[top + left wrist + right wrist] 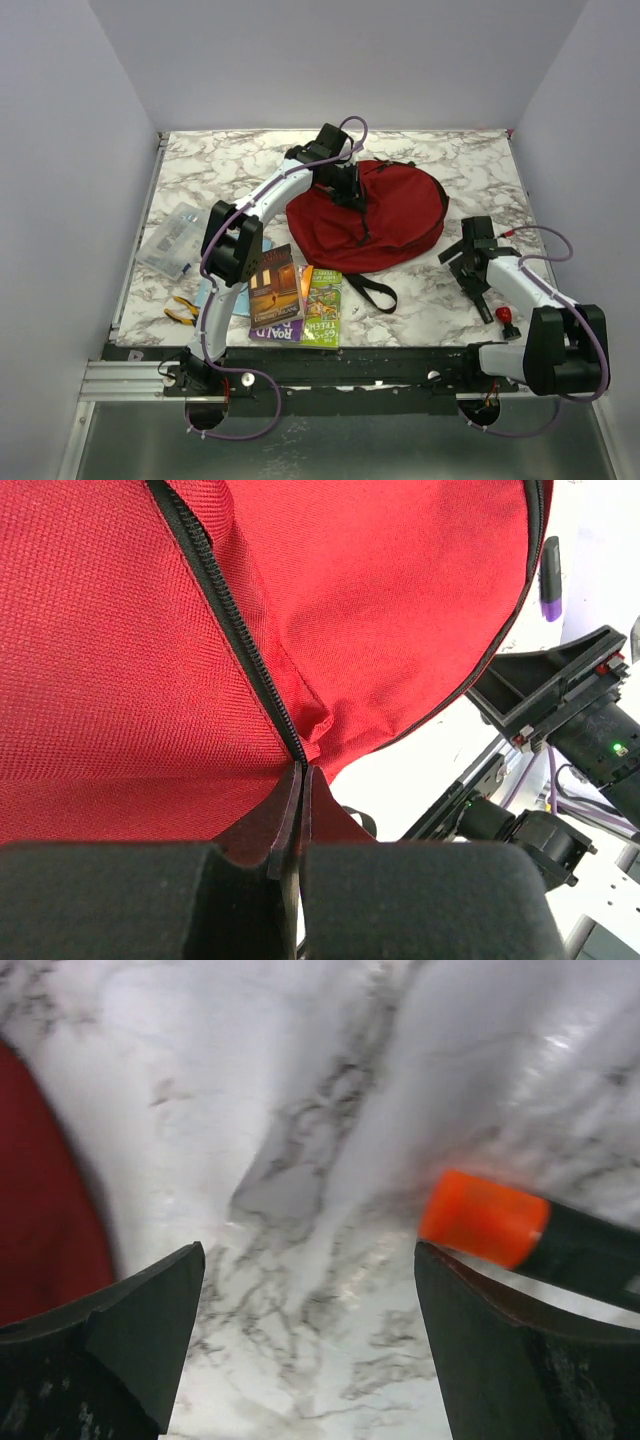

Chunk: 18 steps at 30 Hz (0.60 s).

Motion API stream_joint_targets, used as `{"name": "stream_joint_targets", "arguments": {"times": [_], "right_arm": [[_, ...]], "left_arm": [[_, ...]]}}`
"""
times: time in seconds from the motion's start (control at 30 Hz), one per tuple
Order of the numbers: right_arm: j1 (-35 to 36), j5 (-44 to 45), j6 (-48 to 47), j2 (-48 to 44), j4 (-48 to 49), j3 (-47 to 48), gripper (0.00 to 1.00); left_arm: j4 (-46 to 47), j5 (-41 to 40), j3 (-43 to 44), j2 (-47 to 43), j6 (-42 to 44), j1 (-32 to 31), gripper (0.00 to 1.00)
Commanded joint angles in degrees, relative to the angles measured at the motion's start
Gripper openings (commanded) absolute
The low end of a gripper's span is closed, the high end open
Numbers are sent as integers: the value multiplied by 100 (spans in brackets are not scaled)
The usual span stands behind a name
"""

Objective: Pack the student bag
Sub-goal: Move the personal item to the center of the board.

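Note:
The student bag (pixel 385 215), a large dark-red backpack, lies flat at the middle of the marble table (pixel 230 165). My left gripper (pixel 345 185) is on its left top side. In the left wrist view the left gripper (pixel 300 770) is shut at the end of the bag's black zipper line (pixel 235 620), and red fabric (pixel 100 680) fills the view. My right gripper (pixel 468 262) is open and empty just right of the bag, low over the table. In the right wrist view the right gripper (pixel 310 1260) frames bare marble, with the bag's edge (pixel 40 1190) at the left.
Several books (pixel 275 295) (pixel 322 305) lie in front of the bag, by its black strap (pixel 372 290). A clear plastic pouch (pixel 175 238) and yellow pliers (pixel 182 312) lie at the left. A black tool with an orange end (pixel 485 1218) lies by the right fingertip. A purple marker (pixel 551 580) lies to the right of the bag.

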Motion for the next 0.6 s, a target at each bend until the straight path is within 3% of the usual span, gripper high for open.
{"name": "stream_joint_targets", "arguments": {"times": [0.0,0.3,0.57], "right_arm": [[82,-738,-197,331,549,-121,88],[-178,771,-133,-921,-630,-35,100],[-1531,489,37,-1394,-814,-111,100]], "left_arm": [[-80,391,93,-148,-81,-20,0],[-80,389,107,-72,-72,-3,0],[-79,432,95,-139,-81,-3,0]]}}
